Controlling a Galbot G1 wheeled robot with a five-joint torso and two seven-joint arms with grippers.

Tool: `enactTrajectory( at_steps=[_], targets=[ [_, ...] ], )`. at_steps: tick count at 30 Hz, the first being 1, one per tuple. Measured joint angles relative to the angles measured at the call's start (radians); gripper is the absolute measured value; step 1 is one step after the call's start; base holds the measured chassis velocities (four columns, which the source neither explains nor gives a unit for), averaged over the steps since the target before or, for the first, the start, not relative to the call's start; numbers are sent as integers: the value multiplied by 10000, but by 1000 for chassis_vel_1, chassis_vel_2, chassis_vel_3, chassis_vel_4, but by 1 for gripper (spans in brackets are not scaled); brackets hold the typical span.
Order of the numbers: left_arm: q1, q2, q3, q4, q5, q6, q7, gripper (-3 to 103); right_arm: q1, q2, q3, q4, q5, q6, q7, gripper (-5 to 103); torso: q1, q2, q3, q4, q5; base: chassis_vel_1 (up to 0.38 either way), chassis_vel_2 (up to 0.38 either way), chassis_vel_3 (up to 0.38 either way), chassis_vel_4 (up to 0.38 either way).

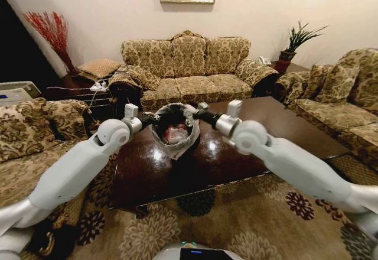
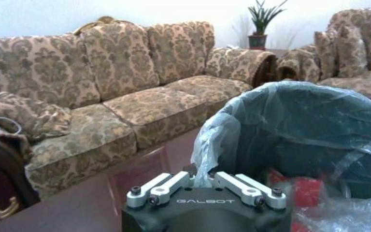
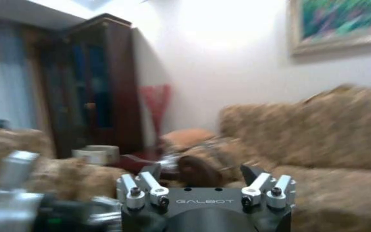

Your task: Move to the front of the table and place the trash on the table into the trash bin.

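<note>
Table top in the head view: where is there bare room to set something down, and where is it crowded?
The table is bare on the robot's right, between the trash bin and the armchair-side edge, and along the near edge below the bin. It is crowded at the bin's rim, where the left hand and right hand meet it.

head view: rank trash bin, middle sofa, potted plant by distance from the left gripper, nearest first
1. trash bin: on the table, its rim right at the left gripper, on the bin's left side.
2. middle sofa: beyond the table's far edge, against the back wall.
3. potted plant: far right corner, past the sofa's right arm.
</note>
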State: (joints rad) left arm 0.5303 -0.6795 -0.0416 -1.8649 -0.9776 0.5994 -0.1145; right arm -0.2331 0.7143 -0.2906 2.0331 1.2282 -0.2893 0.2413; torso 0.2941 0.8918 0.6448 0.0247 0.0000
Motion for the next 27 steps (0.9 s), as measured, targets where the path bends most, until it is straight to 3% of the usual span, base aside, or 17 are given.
enactTrajectory(
  at_steps=[4,9,11,13,17,27],
  targets=[
    [113,-59,-215,299,203,-104,87,3,-794,-547,919,-29,-1097,-259,215,95,-1,0,0,0,2,0,0,0,0],
    [226,-83,-480,410,263,-202,139,3,-2225,-1282,2248,-66,-2041,-490,657,100,1,0,0,-2,2,0,0,0,0],
    [458,101,-697,156,264,-209,145,3,-2847,-1557,2750,-249,-2523,-489,1220,100,-1,0,0,-6,4,0,0,0,0],
    [529,147,-755,79,263,-209,140,3,-2963,-1574,2857,-308,-2613,-493,1309,100,-1,1,-1,-6,5,0,0,0,0],
    [762,255,-906,-214,251,-210,-80,3,-4065,-1498,4069,-535,-3118,-523,1721,100,0,1,0,6,2,0,0,0,0],
    [684,377,-783,-311,223,-283,-29,3,-5931,-977,5701,-796,-3432,-661,2488,100,0,2,0,-3,4,0,0,0,0]
  ],
)
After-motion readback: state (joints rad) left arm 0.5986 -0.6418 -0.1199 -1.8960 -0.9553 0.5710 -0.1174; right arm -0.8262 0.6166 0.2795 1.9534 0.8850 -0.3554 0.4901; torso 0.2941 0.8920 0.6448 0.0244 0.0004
